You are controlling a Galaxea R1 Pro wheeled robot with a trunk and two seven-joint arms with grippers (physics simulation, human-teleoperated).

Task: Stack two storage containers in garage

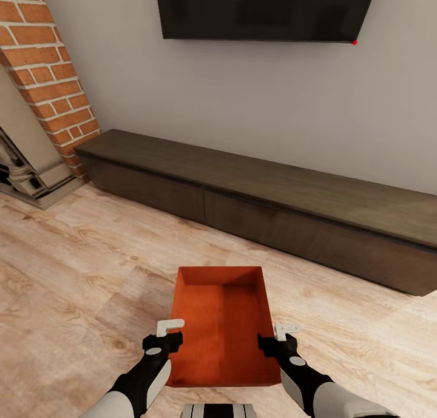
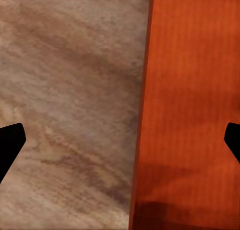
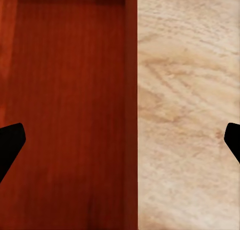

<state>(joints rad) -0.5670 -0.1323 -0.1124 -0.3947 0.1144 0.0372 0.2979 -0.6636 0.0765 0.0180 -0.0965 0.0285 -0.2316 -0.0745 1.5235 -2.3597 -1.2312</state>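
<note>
One orange-red storage container [image 1: 221, 327] sits on the light wood plank floor [image 1: 79, 266] of the living room, straight in front of me, its open top up and nothing inside. My left gripper [image 1: 165, 340] hangs open over the container's left wall, one finger on either side of the rim [image 2: 145, 115]. My right gripper [image 1: 276, 340] is open over the right wall in the same way. In the right wrist view the container's inside [image 3: 65, 115] lies on one side of that wall and bare floor on the other. Both pairs of fingers stand wide apart.
A long, low dark wood cabinet [image 1: 273, 193] runs along the grey wall ahead, under a black wall TV [image 1: 261, 8]. The red brick fireplace [image 1: 48, 72] stands at the far left. Wood floor stretches on both sides of the container.
</note>
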